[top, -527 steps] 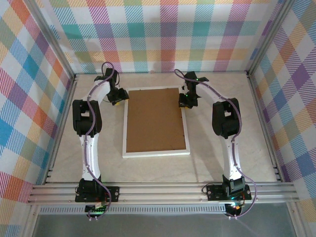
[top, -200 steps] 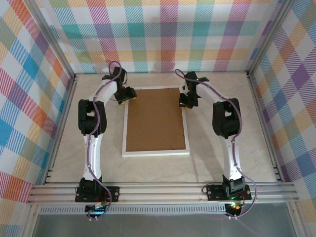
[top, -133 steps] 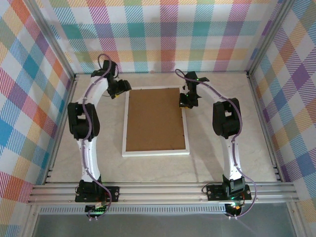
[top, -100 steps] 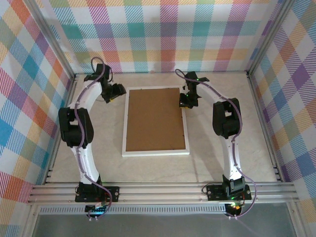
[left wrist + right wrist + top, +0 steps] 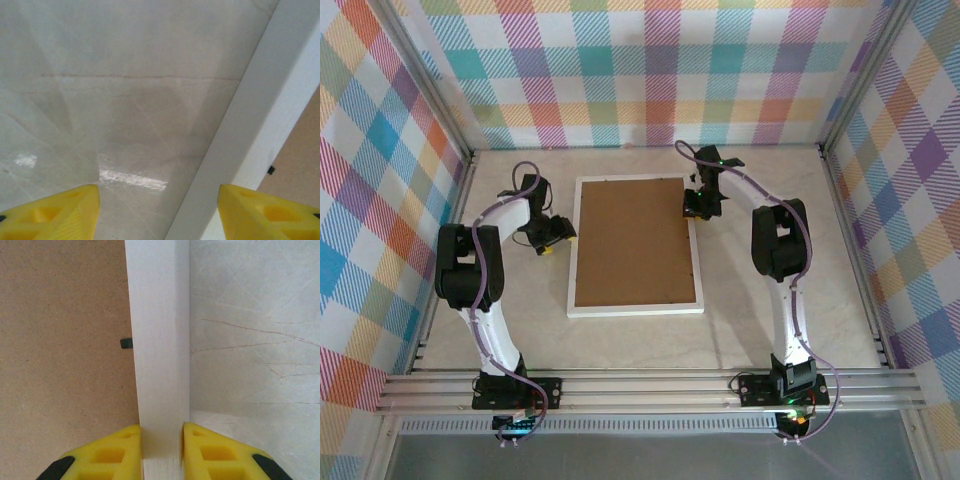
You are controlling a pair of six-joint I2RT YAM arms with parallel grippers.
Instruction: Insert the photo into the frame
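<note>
Near the far edge of the table (image 5: 640,345), my right gripper (image 5: 161,449) pinches the frame (image 5: 636,308) by its right border; my left gripper (image 5: 159,212) hangs open, empty.

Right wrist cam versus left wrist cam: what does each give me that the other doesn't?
Right wrist: the right gripper shut on the frame at its white border, one finger on each side. Left wrist: the left gripper open, holding nothing, table and the frame's white border showing between its fingers. Both: the white border, the brown backing board with a black tab at its edge, and table surface.
</note>
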